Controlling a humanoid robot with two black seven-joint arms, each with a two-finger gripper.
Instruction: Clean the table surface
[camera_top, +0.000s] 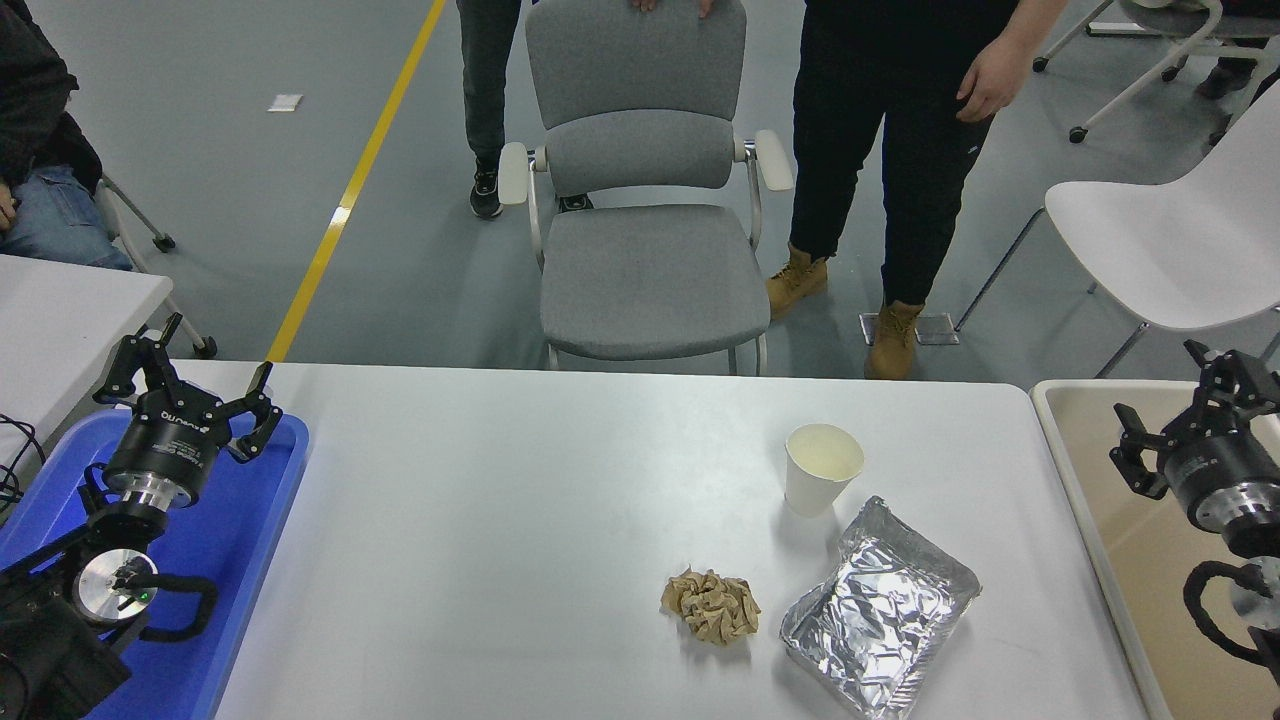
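The table surface (520, 520) is a wide glossy white top. On its right half stand a white paper cup (820, 468), a crumpled brown paper ball (712, 605) and a foil bag (880, 608). My left gripper (190, 385) hangs open over the blue tray at the left edge, holding nothing. At the right edge my right gripper (1190, 385) is open and empty above a beige tray, well to the right of the cup.
A blue tray (245, 560) lies at the table's left end and a beige tray (1100, 480) at its right. A grey chair (650, 260) faces the far edge, with people standing behind it. A smaller white table corner (60, 310) sits at the left.
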